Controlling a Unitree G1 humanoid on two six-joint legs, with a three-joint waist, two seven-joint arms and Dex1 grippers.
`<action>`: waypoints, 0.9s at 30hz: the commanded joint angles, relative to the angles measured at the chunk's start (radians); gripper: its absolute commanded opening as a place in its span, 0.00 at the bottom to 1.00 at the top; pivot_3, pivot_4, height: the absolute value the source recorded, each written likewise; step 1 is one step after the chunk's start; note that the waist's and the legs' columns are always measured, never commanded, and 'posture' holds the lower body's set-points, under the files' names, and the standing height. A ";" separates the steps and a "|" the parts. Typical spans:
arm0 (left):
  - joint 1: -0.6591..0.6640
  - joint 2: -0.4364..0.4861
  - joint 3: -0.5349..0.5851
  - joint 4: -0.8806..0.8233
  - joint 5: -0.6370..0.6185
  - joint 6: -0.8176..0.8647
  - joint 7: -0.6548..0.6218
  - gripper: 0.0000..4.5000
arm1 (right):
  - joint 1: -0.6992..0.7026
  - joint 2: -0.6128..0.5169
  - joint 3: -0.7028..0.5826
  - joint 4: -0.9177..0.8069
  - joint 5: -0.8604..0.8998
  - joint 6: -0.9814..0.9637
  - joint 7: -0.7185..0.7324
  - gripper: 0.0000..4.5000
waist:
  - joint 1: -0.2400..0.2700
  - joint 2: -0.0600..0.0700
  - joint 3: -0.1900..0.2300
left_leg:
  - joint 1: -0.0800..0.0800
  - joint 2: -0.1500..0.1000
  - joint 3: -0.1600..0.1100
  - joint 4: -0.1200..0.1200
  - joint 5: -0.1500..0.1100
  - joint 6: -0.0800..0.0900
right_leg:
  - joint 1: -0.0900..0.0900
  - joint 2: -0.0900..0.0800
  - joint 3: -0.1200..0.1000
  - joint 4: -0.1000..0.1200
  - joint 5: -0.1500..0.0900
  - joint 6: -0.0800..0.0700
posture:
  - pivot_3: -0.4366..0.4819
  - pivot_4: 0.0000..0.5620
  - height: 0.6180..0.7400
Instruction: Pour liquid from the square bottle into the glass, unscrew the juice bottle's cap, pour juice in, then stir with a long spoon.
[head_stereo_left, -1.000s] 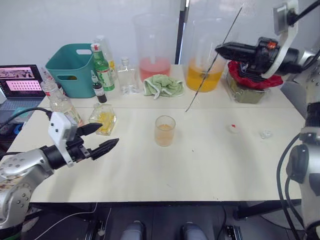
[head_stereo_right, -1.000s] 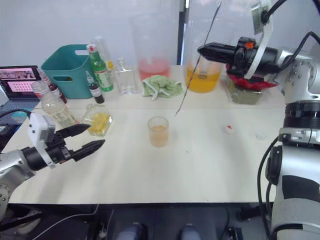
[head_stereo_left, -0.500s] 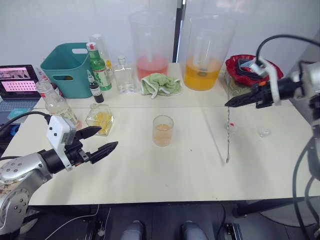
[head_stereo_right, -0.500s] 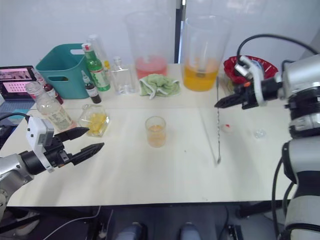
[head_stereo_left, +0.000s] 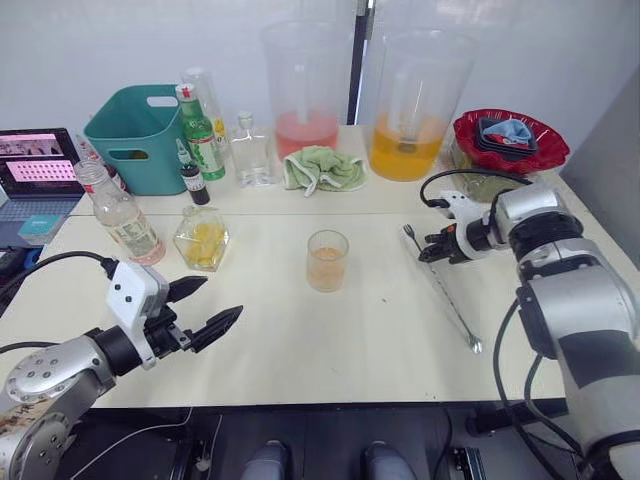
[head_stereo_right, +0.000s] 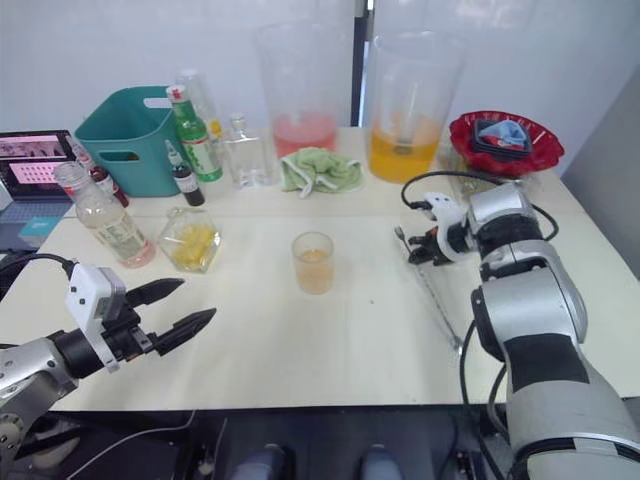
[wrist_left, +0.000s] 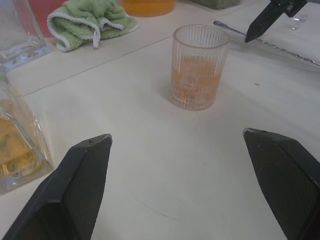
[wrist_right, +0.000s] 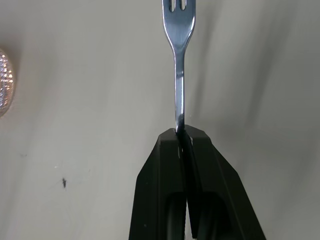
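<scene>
The ribbed glass holds orange liquid at the table's middle. To its left stands the square bottle with yellow liquid, and further left the juice bottle. The long spoon lies slanted on the table right of the glass, its forked end pointing away. My right gripper is shut on the spoon's handle near that end, low over the table. My left gripper hovers open near the front left edge, facing the glass, with nothing between its fingers.
Along the back stand a teal basket, a green bottle, a small dark bottle, a clear flask, a green cloth, two big jugs and a red bowl. A laptop sits far left.
My right arm has swung down from high above the back of the table, bringing the spoon down flat onto the table right of the glass. My left gripper stayed open, shifting slightly.
</scene>
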 joint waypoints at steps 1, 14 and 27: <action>0.016 0.008 0.029 -0.024 0.008 -0.023 -0.006 1.00 | 0.001 0.004 -0.036 0.017 -0.025 -0.037 -0.019 0.14 | -0.001 0.000 0.000 | 0.000 0.000 0.000 0.000 0.000 0.000 | 0.000 0.000 0.000 0.000 0.000 0.000 | 0.48 0.27 1.00; 0.075 0.077 0.117 0.163 0.103 -0.105 -0.131 1.00 | 0.018 -0.151 -0.119 -0.143 -0.010 -0.156 0.264 0.99 | -0.005 0.000 0.000 | 0.000 0.000 0.005 0.000 0.000 0.000 | 0.000 0.000 0.000 0.000 0.000 0.000 | 0.48 0.27 1.00; 0.158 0.089 0.203 0.541 0.255 -0.352 -0.297 1.00 | 0.686 -0.247 -0.531 -0.625 0.296 -0.582 0.387 0.99 | -0.004 -0.001 -0.001 | 0.002 0.002 0.005 0.000 -0.001 0.001 | 0.004 0.001 -0.002 -0.002 0.000 0.000 | 0.48 0.27 1.00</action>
